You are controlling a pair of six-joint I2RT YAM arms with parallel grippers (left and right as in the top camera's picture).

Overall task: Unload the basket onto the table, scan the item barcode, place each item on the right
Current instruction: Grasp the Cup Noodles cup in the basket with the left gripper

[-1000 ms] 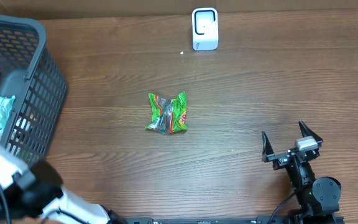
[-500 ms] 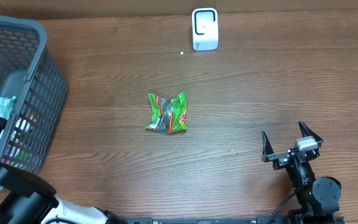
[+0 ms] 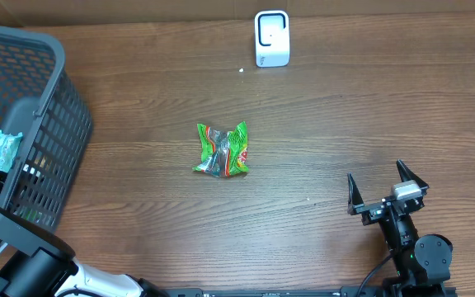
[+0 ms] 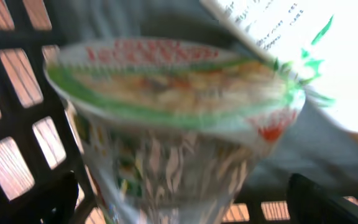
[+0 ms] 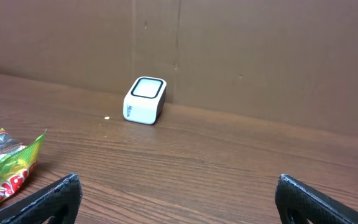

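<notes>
Overhead: white scanner [image 3: 271, 38] upright at the far edge of the table [image 3: 345, 107]. Crumpled green snack wrapper [image 3: 222, 150] lying flat, nearer than the scanner and slightly left of it. Grey basket [image 3: 52, 115] far left of the scanner. Right gripper [image 3: 376, 171] nearer and right of the scanner, well apart, jaws spread wide, holding nothing. Left gripper [image 4: 191, 205] down inside the basket, jaws wide apart either side of a blurred noodle cup [image 4: 173, 99]; contact impossible to tell.

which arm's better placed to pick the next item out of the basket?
Left, probably. The left gripper is down in the basket, fingers open on either side of a cup. The right gripper sits open across the table, far from the basket.
</notes>
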